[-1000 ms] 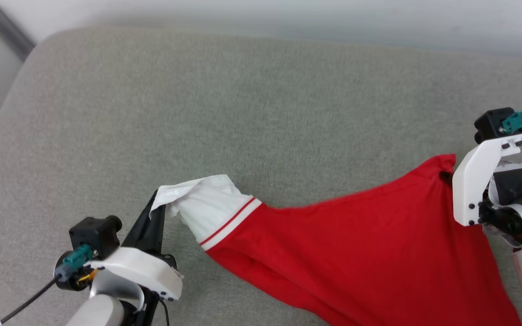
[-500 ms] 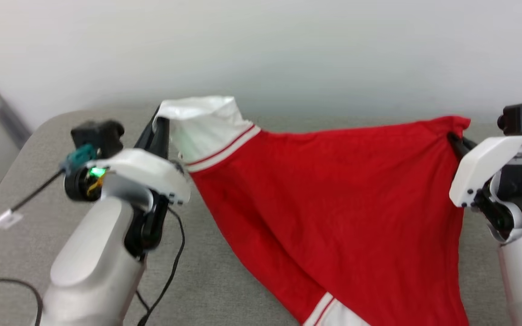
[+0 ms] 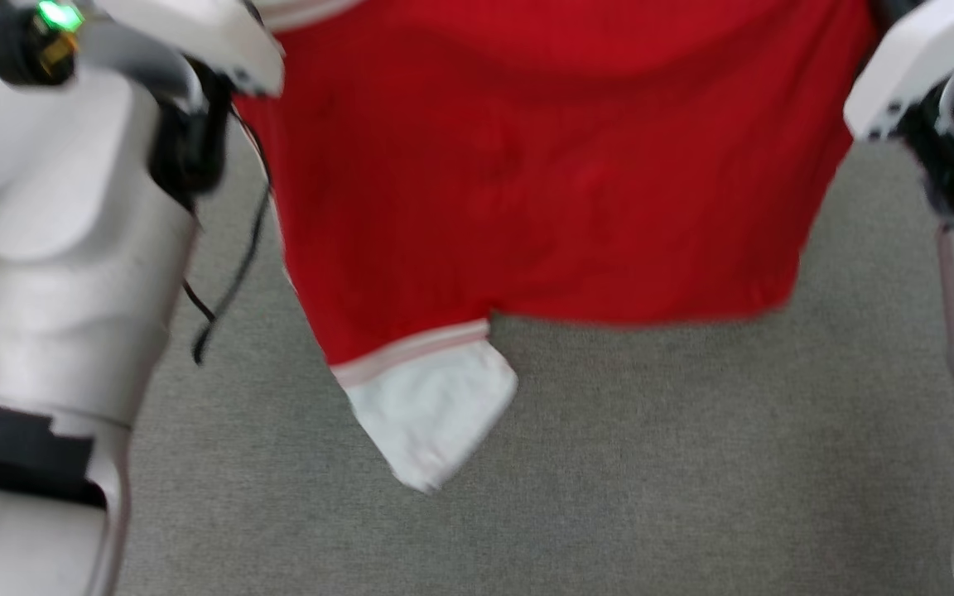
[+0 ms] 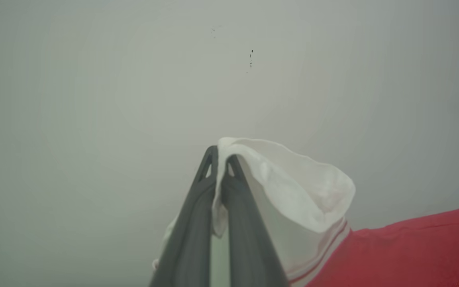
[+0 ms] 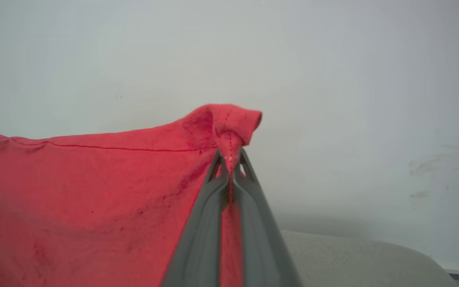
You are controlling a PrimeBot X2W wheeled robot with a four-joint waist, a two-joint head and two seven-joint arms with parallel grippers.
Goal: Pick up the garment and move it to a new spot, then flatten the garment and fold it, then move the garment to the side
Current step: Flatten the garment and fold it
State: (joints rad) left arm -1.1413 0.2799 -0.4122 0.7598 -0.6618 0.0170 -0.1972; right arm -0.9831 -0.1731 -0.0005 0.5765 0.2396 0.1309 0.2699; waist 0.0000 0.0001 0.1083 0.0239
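Observation:
The garment (image 3: 543,182), red with white sleeves and striped trim, hangs spread in the air between my two raised arms. One white sleeve (image 3: 431,410) dangles just over the grey cushion. In the left wrist view my left gripper (image 4: 221,159) is shut on the other white sleeve (image 4: 293,187). My right gripper (image 5: 229,157) is shut on a bunched red corner of the garment (image 5: 94,187). In the head view both pairs of fingers lie above the top edge; the pale forearms frame the cloth on either side.
A grey upholstered surface (image 3: 651,463) lies below the hanging cloth. A pale wall (image 4: 94,79) stands close behind both grippers. A black cable (image 3: 233,265) hangs beside my left forearm (image 3: 71,248). The cushion's edge (image 5: 373,247) shows low in the right wrist view.
Both arms have lifted the garment off the cushion and high up. It now hangs spread between them, with a second white sleeve dangling. The head camera has also shifted.

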